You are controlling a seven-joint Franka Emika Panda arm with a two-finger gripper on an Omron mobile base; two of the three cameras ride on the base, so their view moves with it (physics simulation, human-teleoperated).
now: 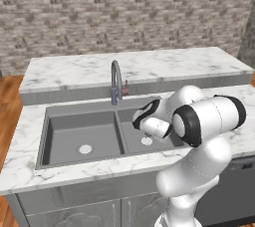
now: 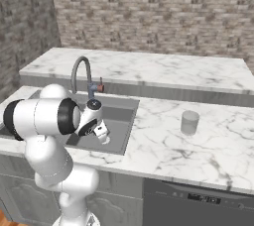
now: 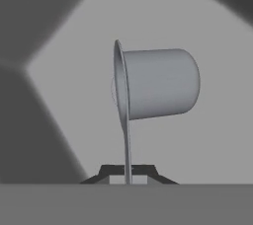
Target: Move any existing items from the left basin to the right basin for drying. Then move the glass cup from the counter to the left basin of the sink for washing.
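My gripper [image 3: 127, 172] is shut on the thin rim of a grey cup [image 3: 160, 83], which sticks out sideways from the fingers against the grey sink floor. In the right base view the gripper [image 2: 102, 132] hangs low over the right basin [image 2: 119, 121]. In the left base view my hand is above the right basin [image 1: 149, 139], and the left basin [image 1: 82, 134] lies beside it with its drain showing. The glass cup [image 2: 189, 122] stands upright on the marble counter to the right of the sink, well apart from the gripper.
A curved faucet [image 1: 116, 79] rises behind the divider between the basins. A raised marble ledge [image 1: 134, 64] runs behind the sink, with a brick wall beyond. A dark dishwasher front [image 2: 198, 200] sits under the counter on the right.
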